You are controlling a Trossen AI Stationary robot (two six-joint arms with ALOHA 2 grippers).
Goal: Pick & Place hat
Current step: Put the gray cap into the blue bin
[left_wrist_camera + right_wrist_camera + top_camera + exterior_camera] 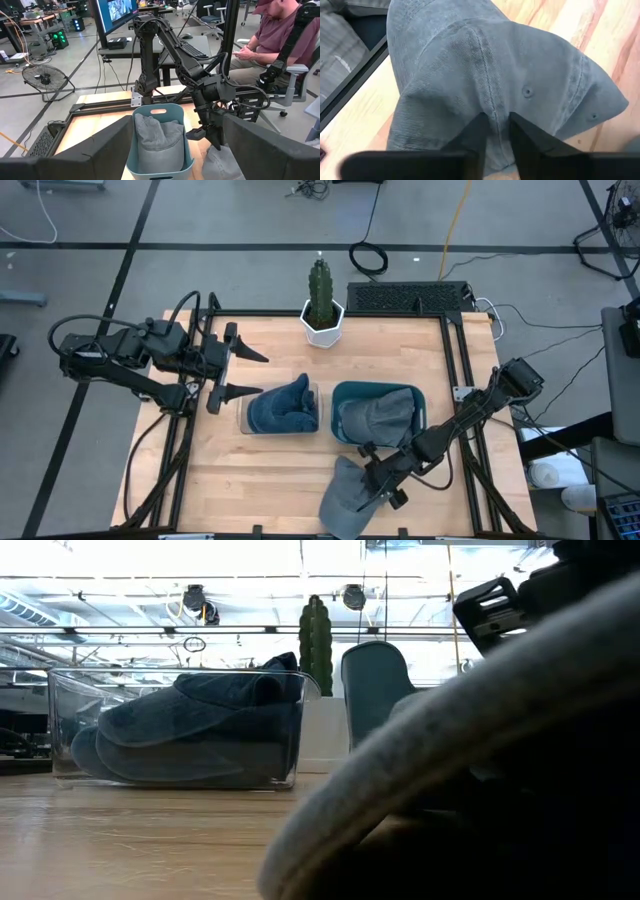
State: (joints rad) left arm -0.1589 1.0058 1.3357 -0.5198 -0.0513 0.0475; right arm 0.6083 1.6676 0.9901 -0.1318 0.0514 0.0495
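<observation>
A grey cap [345, 498] lies on the wooden table near its front edge, and fills the foreground of the low view [450, 750]. My right gripper [378, 480] is shut on it, just in front of a teal bin [415, 395] that holds another grey hat [375, 418]. A clear bin [245, 420] to the left of the teal one holds dark blue hats [284, 406]. My left gripper [243, 372] is open and empty, left of the clear bin, pointing toward it. My right gripper pinches a raised fold of the grey cap's crown [492, 107] between its two fingers [475, 132], beside a seam. The fingers slant down onto it from the table's right and far side. The cap's lower parts [580, 100] rest on the table.
A potted cactus [321, 305] stands at the table's far edge, behind the bins. Black frame rails [455, 350] run along the table's sides. A seated person [280, 35] shows beyond the table in the left wrist view. There is bare wood [250, 480] at the front left.
</observation>
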